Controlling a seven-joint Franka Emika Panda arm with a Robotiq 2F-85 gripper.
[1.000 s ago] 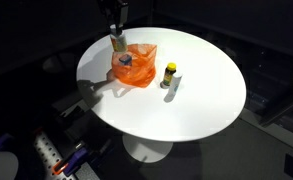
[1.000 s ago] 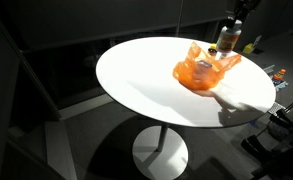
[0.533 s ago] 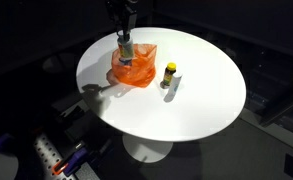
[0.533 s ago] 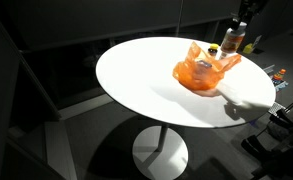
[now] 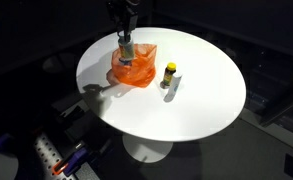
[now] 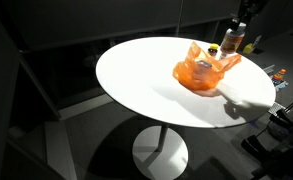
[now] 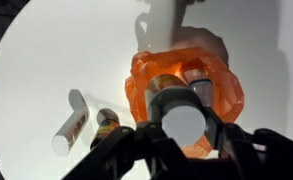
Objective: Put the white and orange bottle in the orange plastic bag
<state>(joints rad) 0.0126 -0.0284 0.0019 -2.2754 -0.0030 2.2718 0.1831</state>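
well, we see a big round white table (image 5: 201, 95). on it sits the orange plastic bag (image 5: 141, 73). the jaws are clenched on the white and orange bottle (image 5: 125, 47), right over the bag's open top. a little yellow-topped bottle (image 5: 169, 72) stands near the bag.

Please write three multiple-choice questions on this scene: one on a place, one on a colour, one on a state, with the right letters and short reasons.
1. Where is the bottle that the gripper holds?
A. At the orange bag.
B. On the floor.
C. Under the table.
2. Which colour has the table top?
A. Black.
B. White.
C. Green.
3. How is the yellow-capped bottle?
A. Inside the bag.
B. Lying flat.
C. Upright on the table.
Answers: 1 A, the wrist view shows it just above the bag; 2 B, white in every view; 3 C, it stands beside the bag.
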